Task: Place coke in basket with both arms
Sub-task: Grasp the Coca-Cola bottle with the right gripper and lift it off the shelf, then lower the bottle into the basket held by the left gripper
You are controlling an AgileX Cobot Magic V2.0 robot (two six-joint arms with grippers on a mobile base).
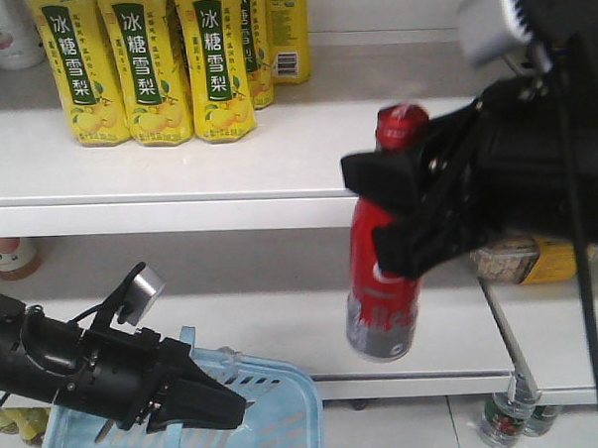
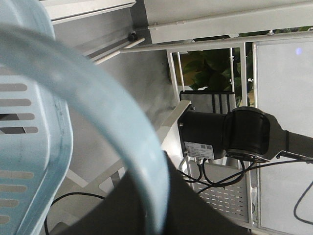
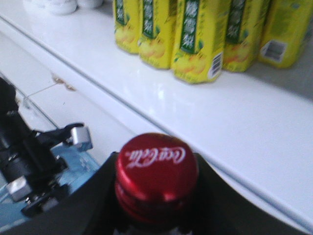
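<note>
One coke (image 1: 382, 315) in right tool (image 1: 370, 213); left tool (image 1: 238, 409) grips basket (image 1: 295, 415).

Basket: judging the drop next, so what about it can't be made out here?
- Front view: basket interior cut off by the bottom edge, partly behind the left gripper.
- Left wrist view: its handle is a close blur.
- Right wrist view: only blue slivers show behind the left arm.

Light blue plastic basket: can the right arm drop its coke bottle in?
Probably yes: the right tool holds the red-labelled plastic cola bottle up beside the basket, open air between; the left tool grips its handle.
</note>
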